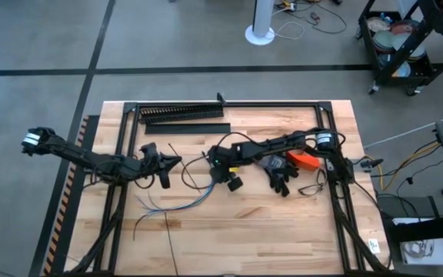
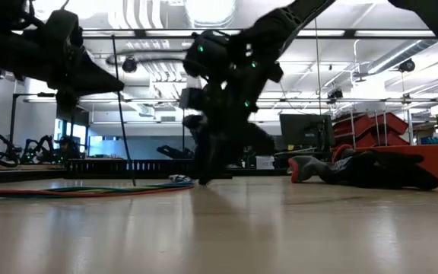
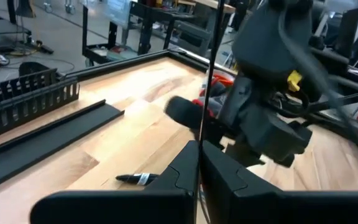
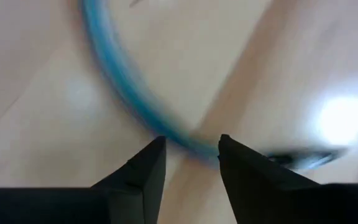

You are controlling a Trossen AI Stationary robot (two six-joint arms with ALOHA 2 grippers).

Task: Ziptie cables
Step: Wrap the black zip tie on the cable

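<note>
The cables (image 1: 177,201) lie loosely on the wooden table, a thin bluish bundle also seen in the low view (image 2: 82,190). My left gripper (image 1: 169,163) reaches in level from the left and is shut on a ziptie (image 2: 123,114), a thin dark strip standing nearly upright. My right gripper (image 4: 191,146) points down at the table's middle (image 1: 220,172) and is open. Its fingertips stand on either side of a blue cable (image 4: 126,78) near the bundle's right end. Whether they touch it, I cannot tell. My left gripper pinches the ziptie (image 3: 199,149) between its two shut fingers, which come level from the table's left and lie across the strip. The strip stands almost upright, rising well above the fingers (image 3: 213,56). Its lower end (image 2: 133,181) reaches down to about the table top.
A black comb-toothed duct (image 1: 179,114) and its flat cover (image 1: 187,128) lie at the far edge. A black glove (image 1: 283,178) and an orange tool (image 1: 302,160) lie right of centre. A marker (image 3: 135,178) lies near my left gripper. Another thin dark strip (image 1: 170,240) lies toward the near edge.
</note>
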